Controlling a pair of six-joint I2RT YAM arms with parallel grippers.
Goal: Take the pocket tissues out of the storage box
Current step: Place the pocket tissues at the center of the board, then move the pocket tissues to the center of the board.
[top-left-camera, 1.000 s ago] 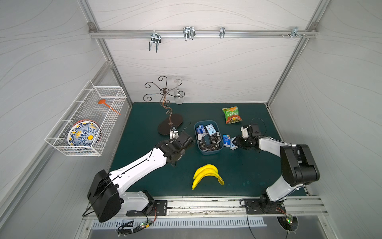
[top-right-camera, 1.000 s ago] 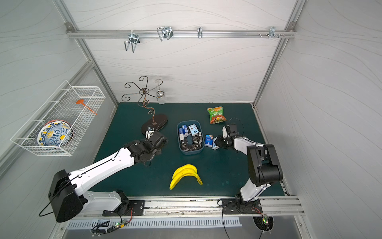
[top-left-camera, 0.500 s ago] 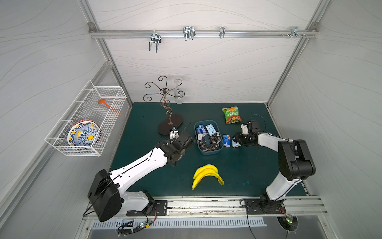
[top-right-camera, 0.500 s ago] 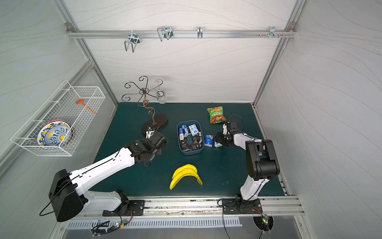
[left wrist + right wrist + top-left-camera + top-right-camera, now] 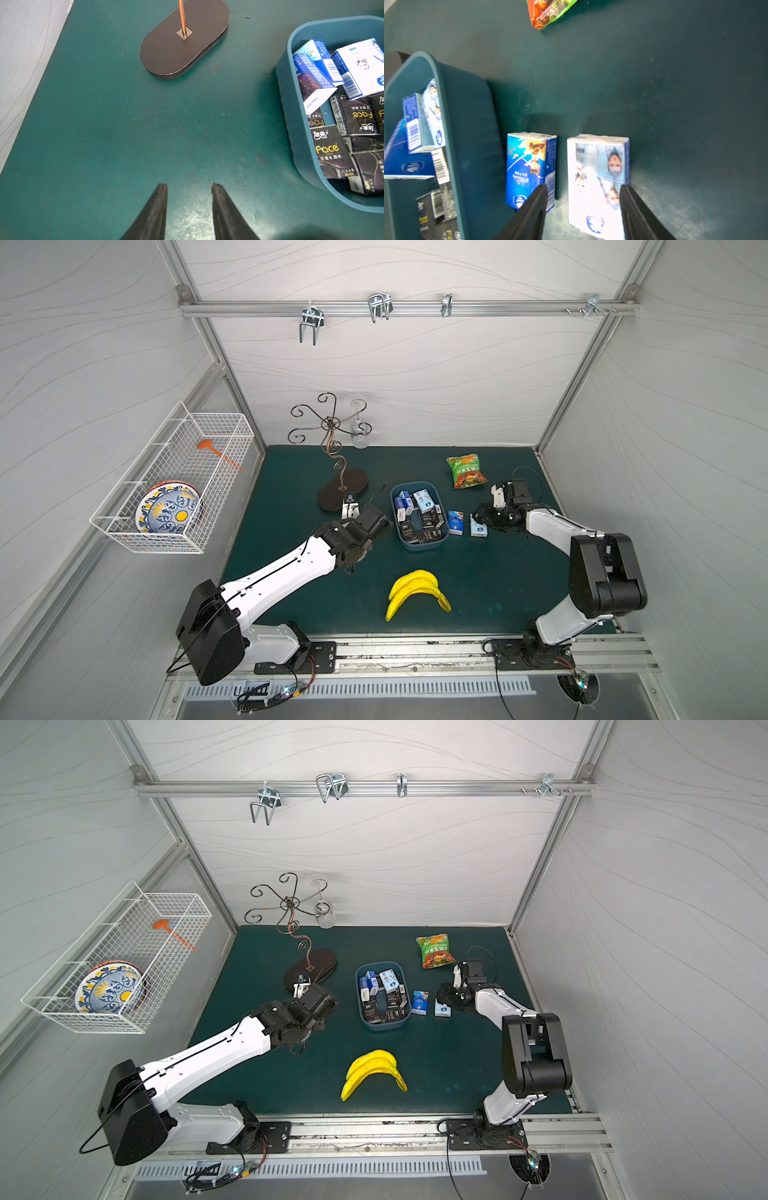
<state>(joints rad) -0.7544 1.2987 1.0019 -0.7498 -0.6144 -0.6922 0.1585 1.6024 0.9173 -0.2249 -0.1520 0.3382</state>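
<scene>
- In both top views: one storage box (image 5: 420,546) on the green mat (image 5: 498,580), set between the two tools. Just beside the left gripper (image 5: 376,519), near the tips of the right gripper (image 5: 484,516).
- Inside it, a heap of pocket tissues (image 5: 417,519): blue-and-white at the far end, black at the near end. Too crowded here for a sure count.
- Two more out on the mat: one dark blue pack (image 5: 455,522) between box and right gripper, one pale pack (image 5: 478,527) right at that gripper's tips.
- Also one snack bag (image 5: 466,470) beyond the right gripper, and one bunch of bananas (image 5: 415,591) behind both tools, toward the arm bases. One scroll stand (image 5: 343,493) just beyond the left gripper, one glass (image 5: 360,438) hanging from it.
- Left wrist view: left gripper (image 5: 189,186) parted a little, only bare mat between its two fingers (image 5: 155,207), nothing pinched.
- Stand base (image 5: 184,39) straight ahead of the tips, well apart. Storage box (image 5: 291,116) off to one side, near. Counted in its visible part: three blue-and-white packs, at least five black.
- Right wrist view: right gripper (image 5: 583,186) spread, astride the pale pack (image 5: 598,166), not pinching it.
- One finger right at the pack's edge, contact impossible to tell. The other finger (image 5: 533,214) clear of it, a strip of mat showing between.
- Dark blue pack (image 5: 529,162) just outside that second finger, between it and the box wall (image 5: 471,135).
- One corner of the snack bag (image 5: 548,12) far ahead of the tips.
</scene>
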